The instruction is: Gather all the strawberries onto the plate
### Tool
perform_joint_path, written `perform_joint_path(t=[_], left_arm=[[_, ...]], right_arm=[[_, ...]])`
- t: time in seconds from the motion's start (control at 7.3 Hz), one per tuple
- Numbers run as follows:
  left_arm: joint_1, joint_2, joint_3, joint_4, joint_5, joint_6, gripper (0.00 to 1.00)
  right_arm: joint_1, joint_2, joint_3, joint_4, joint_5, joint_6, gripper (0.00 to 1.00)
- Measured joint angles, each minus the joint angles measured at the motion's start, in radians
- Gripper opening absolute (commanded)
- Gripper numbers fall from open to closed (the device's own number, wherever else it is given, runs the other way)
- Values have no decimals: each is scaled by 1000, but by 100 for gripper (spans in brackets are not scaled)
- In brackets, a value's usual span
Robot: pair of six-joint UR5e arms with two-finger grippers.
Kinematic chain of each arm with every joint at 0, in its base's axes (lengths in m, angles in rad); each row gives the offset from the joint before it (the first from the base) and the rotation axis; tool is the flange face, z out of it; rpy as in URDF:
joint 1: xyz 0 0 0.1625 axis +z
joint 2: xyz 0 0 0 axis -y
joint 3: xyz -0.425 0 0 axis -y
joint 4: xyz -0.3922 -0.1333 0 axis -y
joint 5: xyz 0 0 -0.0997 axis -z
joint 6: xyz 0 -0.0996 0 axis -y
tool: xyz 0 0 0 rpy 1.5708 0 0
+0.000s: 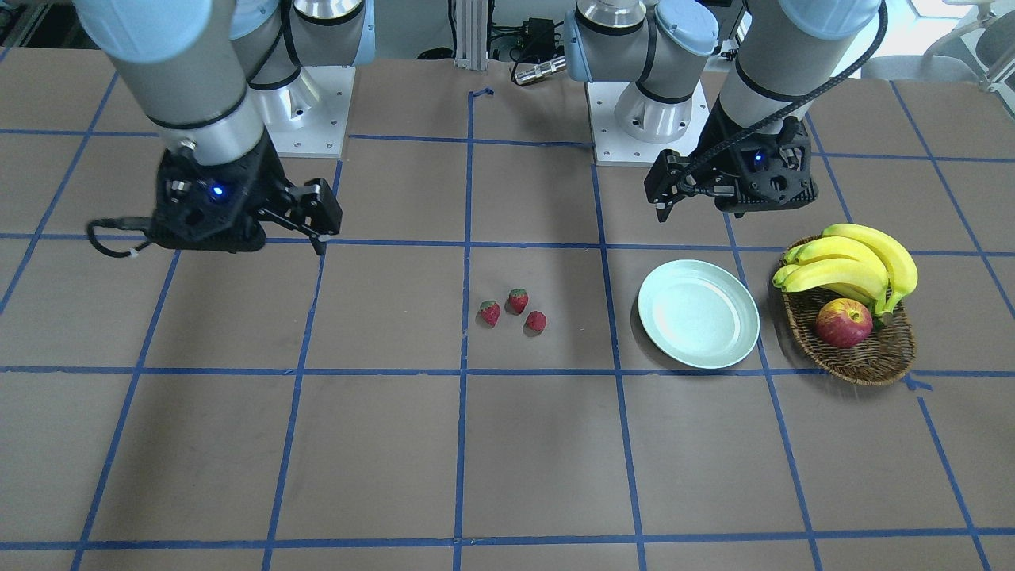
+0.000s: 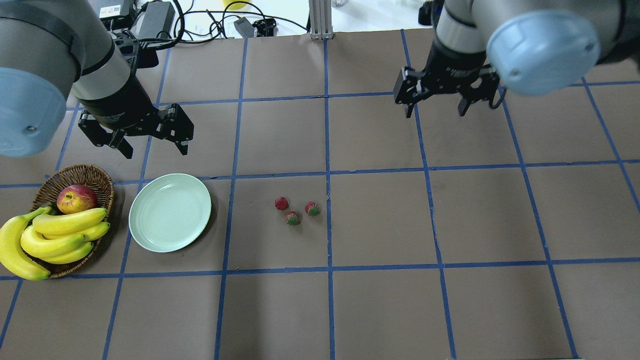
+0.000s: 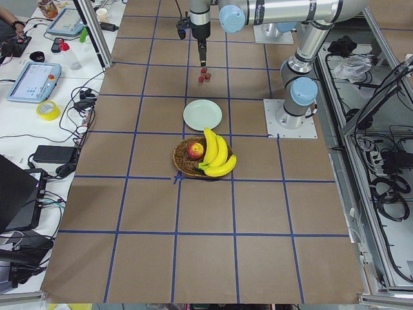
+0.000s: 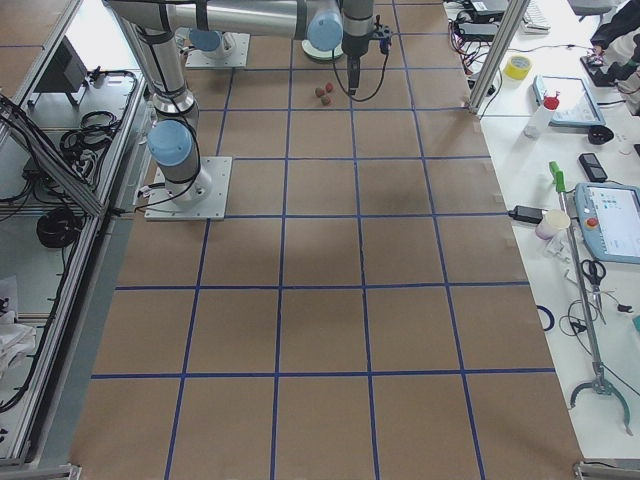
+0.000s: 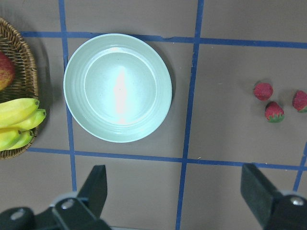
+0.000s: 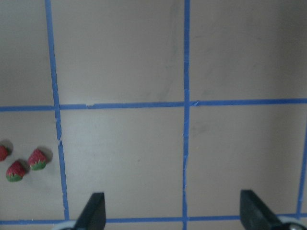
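Observation:
Three small red strawberries [image 2: 281, 203] [image 2: 293, 218] [image 2: 312, 208] lie close together on the brown table near its middle. They also show in the left wrist view [image 5: 274, 111] and at the left edge of the right wrist view [image 6: 37, 159]. The pale mint-green plate [image 2: 170, 212] lies empty to their left, and shows in the upper left part of the left wrist view [image 5: 117, 87]. My left gripper [image 2: 156, 150] is open and empty, hovering just behind the plate. My right gripper [image 2: 436, 111] is open and empty, high above the table behind and to the right of the berries.
A brown wicker basket [image 2: 75, 175] left of the plate holds a red-yellow apple [image 2: 76, 198] and a bunch of bananas [image 2: 55, 235]. Blue tape lines grid the table. Cables and power bricks [image 2: 155, 15] lie beyond the far edge.

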Motion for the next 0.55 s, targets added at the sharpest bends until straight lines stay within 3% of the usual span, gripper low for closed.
perform_joint_path(t=[0.14, 0.27, 0.55], left_arm=[[-1, -18, -18, 59, -48, -8, 100], [-5, -40, -47, 125, -78, -36, 100], [-41, -90, -95, 230, -92, -173, 100]], right_arm=[[-12, -5, -141, 136, -9, -18, 100], [-8, -17, -221, 197, -6, -39, 100], [5, -31, -227, 205, -5, -119, 95]])
